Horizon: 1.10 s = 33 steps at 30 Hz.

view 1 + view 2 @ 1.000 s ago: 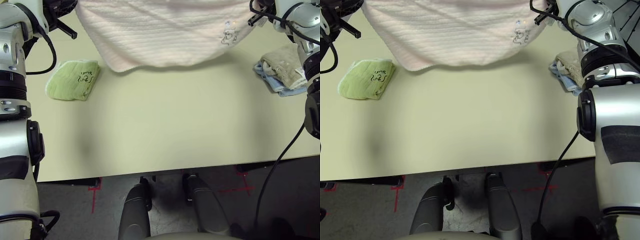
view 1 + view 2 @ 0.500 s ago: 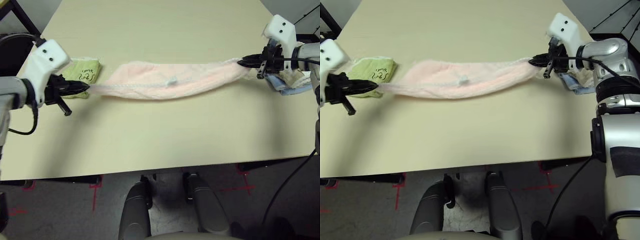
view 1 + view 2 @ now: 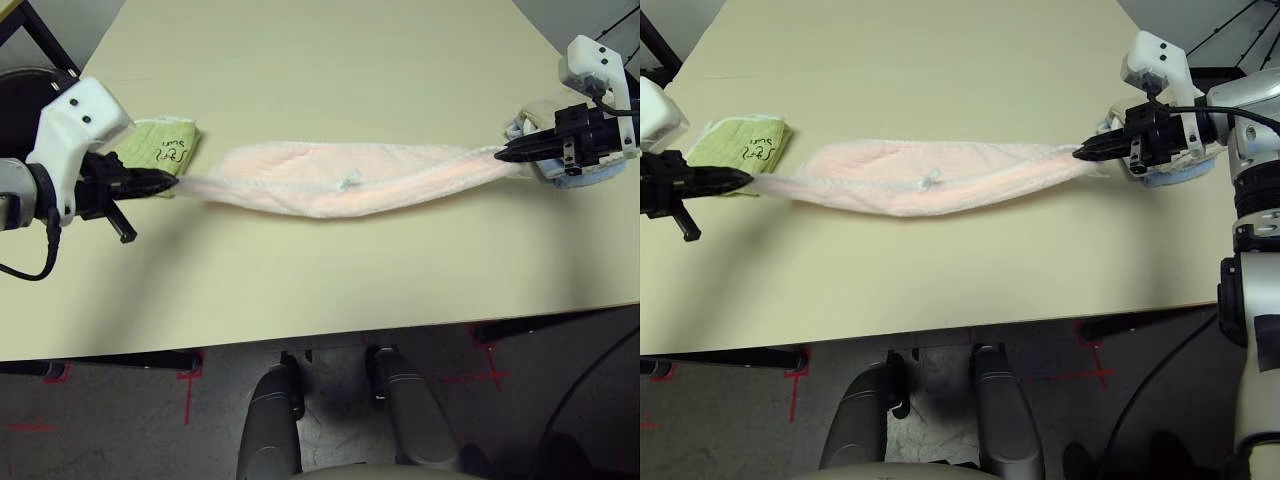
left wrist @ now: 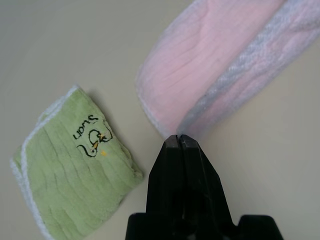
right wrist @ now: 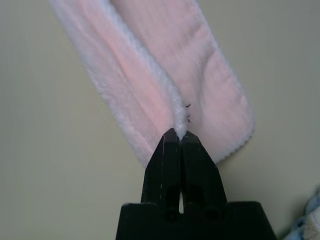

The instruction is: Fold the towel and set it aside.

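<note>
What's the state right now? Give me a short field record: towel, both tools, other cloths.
towel: pink towel stretched across the table, bunched into a long strip
left tool: left tool shut on one end of the towel
right tool: right tool shut on the other end
other cloths: green towel folded by the left tool; beige and blue towels behind the right tool

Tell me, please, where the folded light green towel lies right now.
The folded light green terry towel lies on the table's left side, beside the left gripper.
</note>
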Each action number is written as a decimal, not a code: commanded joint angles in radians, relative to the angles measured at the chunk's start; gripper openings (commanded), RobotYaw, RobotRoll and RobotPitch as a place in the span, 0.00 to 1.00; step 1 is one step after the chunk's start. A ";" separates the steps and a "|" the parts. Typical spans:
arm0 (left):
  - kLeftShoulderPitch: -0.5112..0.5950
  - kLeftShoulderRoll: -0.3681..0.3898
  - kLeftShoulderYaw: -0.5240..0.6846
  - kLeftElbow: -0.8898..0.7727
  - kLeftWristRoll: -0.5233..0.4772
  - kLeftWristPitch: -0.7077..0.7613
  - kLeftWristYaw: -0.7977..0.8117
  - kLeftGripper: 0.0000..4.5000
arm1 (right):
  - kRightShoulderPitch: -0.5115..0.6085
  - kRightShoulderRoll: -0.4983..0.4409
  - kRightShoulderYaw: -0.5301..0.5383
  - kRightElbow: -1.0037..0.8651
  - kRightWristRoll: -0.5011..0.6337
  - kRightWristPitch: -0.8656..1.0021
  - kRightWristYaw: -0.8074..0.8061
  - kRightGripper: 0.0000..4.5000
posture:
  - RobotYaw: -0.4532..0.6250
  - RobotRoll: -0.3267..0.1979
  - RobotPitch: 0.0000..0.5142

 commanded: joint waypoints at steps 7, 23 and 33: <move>-0.205 -0.098 -0.136 0.209 0.105 -0.149 0.044 0.01 | -0.046 0.026 0.010 0.124 -0.076 -0.082 -0.250 0.00 | 0.29 0.62 0.46; -0.355 -0.272 -0.231 0.427 0.233 -0.304 0.079 0.01 | -0.091 0.151 0.020 0.253 -0.163 -0.147 -0.559 0.00 | 0.28 0.62 0.46; -0.361 -0.279 -0.222 0.508 0.273 -0.360 0.108 0.01 | -0.095 0.184 0.035 0.317 -0.197 -0.154 -0.687 0.00 | 0.29 0.62 0.46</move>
